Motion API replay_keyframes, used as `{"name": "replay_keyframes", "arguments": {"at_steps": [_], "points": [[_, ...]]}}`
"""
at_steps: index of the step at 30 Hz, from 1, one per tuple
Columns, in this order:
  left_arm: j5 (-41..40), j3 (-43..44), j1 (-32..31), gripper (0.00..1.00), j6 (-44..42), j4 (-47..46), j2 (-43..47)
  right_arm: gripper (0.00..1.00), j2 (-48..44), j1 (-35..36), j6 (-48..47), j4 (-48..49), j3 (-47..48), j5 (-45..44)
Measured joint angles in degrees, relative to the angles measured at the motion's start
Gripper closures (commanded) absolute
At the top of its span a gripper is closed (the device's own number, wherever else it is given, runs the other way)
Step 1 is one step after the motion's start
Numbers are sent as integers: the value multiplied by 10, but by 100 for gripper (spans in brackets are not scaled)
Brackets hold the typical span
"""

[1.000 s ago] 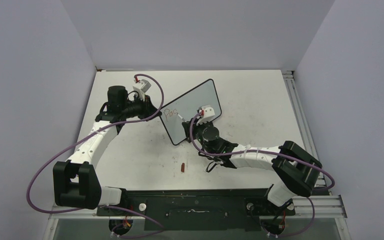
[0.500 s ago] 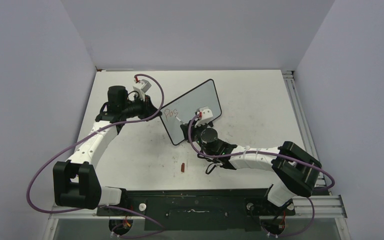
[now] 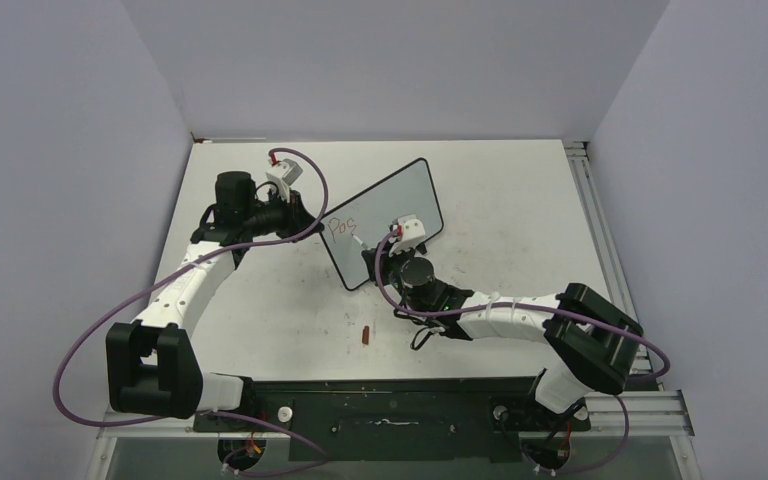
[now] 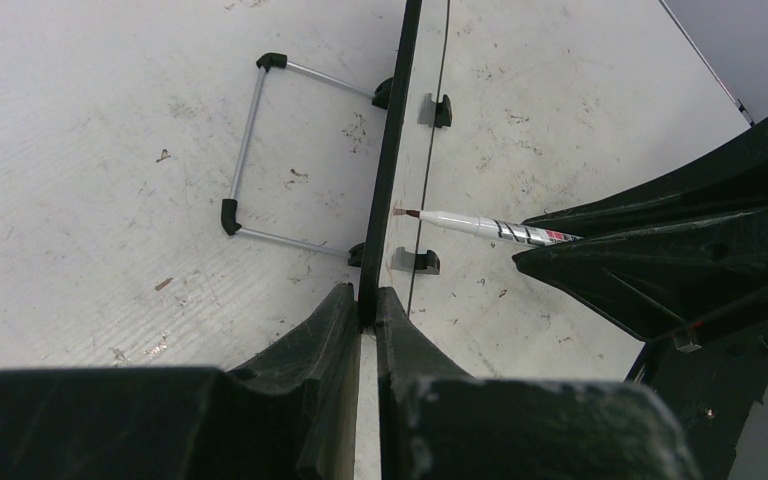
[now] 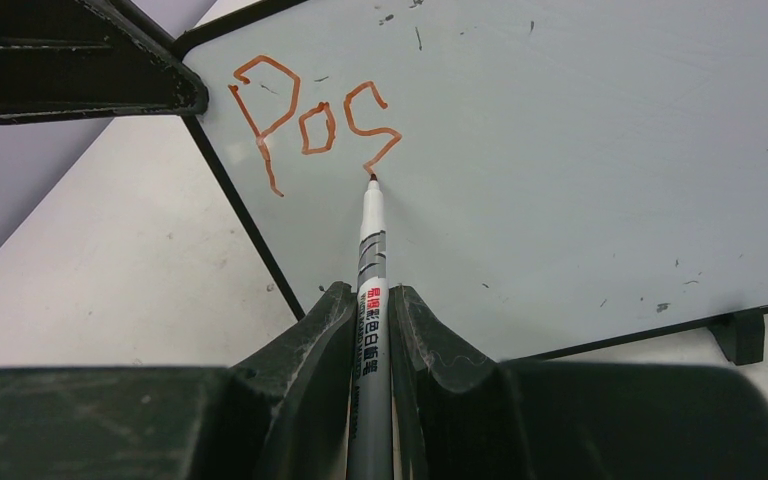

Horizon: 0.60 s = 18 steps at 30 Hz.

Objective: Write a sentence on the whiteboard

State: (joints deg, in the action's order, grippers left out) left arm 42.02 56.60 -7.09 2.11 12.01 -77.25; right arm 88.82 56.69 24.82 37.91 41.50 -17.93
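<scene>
Right wrist view: right gripper [image 5: 371, 297] clamped tight on a slim white-and-grey marker pen [image 5: 371, 235]. Its tip sits on the small black-framed glossy whiteboard [image 5: 580, 150], just under the "s" of the orange-red handwritten sentence [image 5: 315, 125], which reads "Pos".

Left wrist view: left gripper [image 4: 365, 300] pinched shut on the board's frame edge.

Top view: board stands mid-table on the smudged white table [image 3: 520, 200]. 1 small red piece [image 3: 365, 334] lies nearer the arm bases.

Left arm [image 3: 195, 275] stretched forward, left hand [image 4: 368, 305] clamped, right arm [image 3: 505, 315] folded inward, right hand [image 5: 370, 300] clamped
</scene>
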Motion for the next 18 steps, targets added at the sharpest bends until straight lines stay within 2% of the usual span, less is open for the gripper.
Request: {"name": "replay_keyframes", "arguments": {"at_steps": [7, 18], "points": [[0, 0, 0, 100, 0, 0, 0, 95, -12, 0, -7, -32, 0, -7], [0, 0, 0, 100, 0, 0, 0, 95, -104, -13, -29, -85, 0, -16]]}}
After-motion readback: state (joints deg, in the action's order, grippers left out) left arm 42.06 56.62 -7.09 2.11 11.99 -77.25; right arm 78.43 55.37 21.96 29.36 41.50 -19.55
